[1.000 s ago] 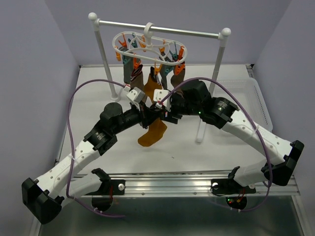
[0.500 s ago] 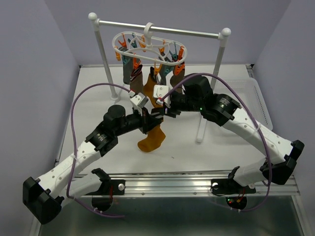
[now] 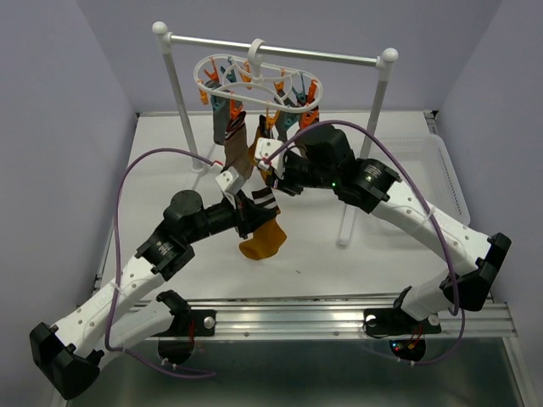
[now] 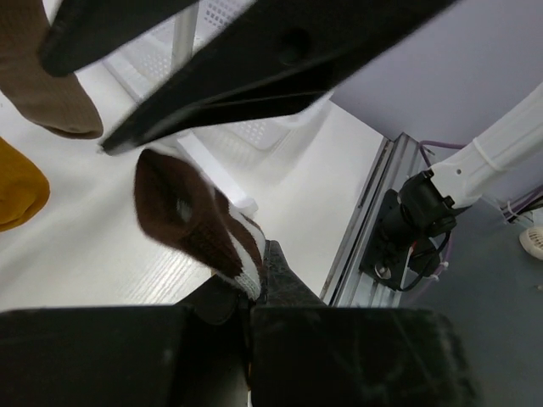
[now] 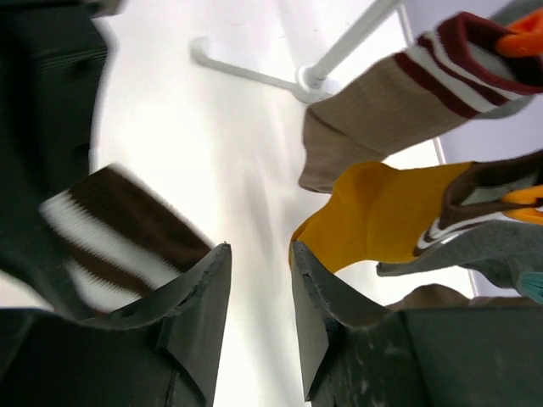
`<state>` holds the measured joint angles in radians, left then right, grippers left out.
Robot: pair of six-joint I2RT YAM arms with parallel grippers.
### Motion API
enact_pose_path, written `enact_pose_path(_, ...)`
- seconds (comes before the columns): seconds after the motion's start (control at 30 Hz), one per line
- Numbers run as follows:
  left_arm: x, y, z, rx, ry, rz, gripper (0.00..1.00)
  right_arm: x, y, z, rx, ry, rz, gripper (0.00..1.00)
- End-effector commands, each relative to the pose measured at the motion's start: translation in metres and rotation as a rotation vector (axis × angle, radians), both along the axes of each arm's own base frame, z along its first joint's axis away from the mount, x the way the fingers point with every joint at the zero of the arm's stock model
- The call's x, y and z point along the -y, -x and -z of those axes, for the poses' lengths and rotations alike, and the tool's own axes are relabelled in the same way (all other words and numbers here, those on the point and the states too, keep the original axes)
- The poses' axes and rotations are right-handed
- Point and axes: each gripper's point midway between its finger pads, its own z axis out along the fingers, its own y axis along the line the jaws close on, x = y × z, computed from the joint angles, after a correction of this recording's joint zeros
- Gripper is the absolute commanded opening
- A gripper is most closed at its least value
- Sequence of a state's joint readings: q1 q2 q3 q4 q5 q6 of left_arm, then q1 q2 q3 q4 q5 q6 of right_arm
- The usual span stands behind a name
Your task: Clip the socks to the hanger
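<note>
Left tool (image 4: pixel 253 284) pinching striped sock (image 4: pixel 191 216); right tool (image 5: pixel 259 254) spread; white table (image 3: pixel 161 174), lavender walls (image 3: pixel 51 102).

Overhead from behind, wrist views close, sharing striped sock (image 4: pixel 199 225)

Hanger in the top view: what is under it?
Clipped socks hang under the hanger: brown-striped, orange, grey. The right arm covers the lower ends of some, so their number cannot be told.
</note>
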<state>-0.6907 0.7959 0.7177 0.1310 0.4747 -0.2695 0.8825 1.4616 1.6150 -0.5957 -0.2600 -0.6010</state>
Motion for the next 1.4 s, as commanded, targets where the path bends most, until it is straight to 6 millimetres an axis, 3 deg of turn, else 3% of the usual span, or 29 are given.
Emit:
enact_pose_path(0.0, 0.003, 0.01, -0.017, 0.078, 0.047, 0.056, 0.0, -0.004, -0.039, -0.051, 0.063, -0.182, 0.205, 0.42)
enact_pose_path(0.07, 0.005, 0.011, -0.016, 0.077, 0.043, 0.07, 0.0, -0.004, -0.048, -0.065, 0.061, -0.256, 0.271, 0.44)
enact_pose_path(0.23, 0.009, 0.007, -0.015, 0.085, 0.045, 0.067, 0.0, -0.001, -0.05, -0.071, 0.057, -0.289, 0.305, 0.49)
enact_pose_path(0.4, 0.004, -0.008, -0.021, 0.088, 0.062, -0.024, 0.0, 0.032, -0.062, -0.086, 0.081, -0.347, 0.463, 0.56)
enact_pose_path(0.47, 0.0, -0.015, -0.017, 0.086, 0.057, -0.067, 0.0, 0.041, -0.055, -0.106, 0.097, -0.417, 0.47, 0.57)
enact_pose_path(0.5, -0.001, -0.017, -0.015, 0.084, 0.052, -0.086, 0.0, 0.046, -0.052, -0.111, 0.1, -0.444, 0.48, 0.63)
enact_pose_path(0.53, -0.002, -0.018, -0.014, 0.083, 0.047, -0.096, 0.0, 0.051, -0.053, -0.108, 0.095, -0.451, 0.49, 0.79)
enact_pose_path(0.57, -0.004, -0.022, -0.013, 0.089, 0.038, -0.114, 0.0, 0.058, -0.046, -0.118, 0.095, -0.49, 0.491, 0.84)
enact_pose_path(0.63, -0.006, -0.024, -0.014, 0.104, 0.033, -0.124, 0.0, 0.065, -0.043, -0.12, 0.092, -0.511, 0.513, 1.0)
enact_pose_path(0.7, -0.008, -0.028, -0.017, 0.134, 0.025, -0.143, 0.0, 0.078, -0.046, -0.117, 0.093, -0.529, 0.586, 1.0)
enact_pose_path(0.83, -0.01, -0.04, -0.03, 0.18, 0.017, -0.196, 0.0, 0.117, -0.079, -0.108, 0.056, -0.628, 0.79, 1.0)
enact_pose_path(0.87, -0.01, -0.041, -0.028, 0.182, 0.009, -0.195, 0.0, 0.122, -0.082, -0.116, 0.059, -0.675, 0.814, 1.0)
enact_pose_path(0.9, -0.011, -0.044, -0.033, 0.192, 0.01, -0.208, 0.0, 0.128, -0.087, -0.108, 0.058, -0.694, 0.864, 1.0)
enact_pose_path(0.93, -0.01, -0.048, -0.032, 0.191, 0.0, -0.216, 0.0, 0.132, -0.088, -0.123, 0.082, -0.79, 0.873, 1.0)
enact_pose_path(0.97, -0.01, -0.05, -0.033, 0.194, -0.007, -0.223, 0.0, 0.136, -0.091, -0.12, 0.083, -0.813, 0.895, 1.0)
enact_pose_path(1.07, -0.01, -0.057, -0.042, 0.206, -0.011, -0.246, 0.0, 0.135, -0.098, -0.115, 0.026, -0.899, 0.939, 1.0)
enact_pose_path(1.23, -0.007, -0.071, -0.04, 0.188, -0.032, -0.284, 0.0, 0.127, -0.109, -0.098, -0.021, -0.957, 0.971, 1.0)
enact_pose_path(1.37, -0.003, -0.074, -0.039, 0.182, -0.037, -0.276, 0.0, 0.13, -0.114, -0.097, -0.023, -1.055, 0.993, 1.0)
